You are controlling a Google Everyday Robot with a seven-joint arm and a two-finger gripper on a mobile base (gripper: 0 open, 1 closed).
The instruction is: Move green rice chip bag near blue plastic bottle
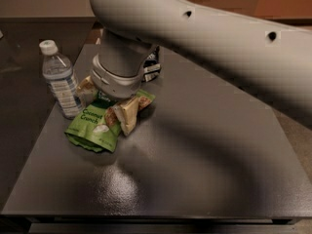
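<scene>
Camera view: the green bag (pixel 92 126) is seen lying near the left edge of the table (pixel 209 160), toward the far-left corner. Its upper part lies between the two open fingers (pixel 126 117) of the tool (pixel 107 108), which is lowered onto it from above under the thick arm (pixel 209 28). The tool is judged to be open, though the pouch sits directly between the fingers. The bottle (pixel 61 82) is stood upright just beside the bag, closer to the left edge; whether the two touch cannot be told. The bag is thus released close to its goal, and only a withdrawal seems to be left. A dark bag (pixel 152 68) is partly hidden behind the wrist, toward the far edge. Little room is left on the bottle's side, where a further push leftward could tip the bottle over or off the left edge. Wide open surface is offered toward the right and near edges, so a withdrawal is best made upward or rightward.
</scene>
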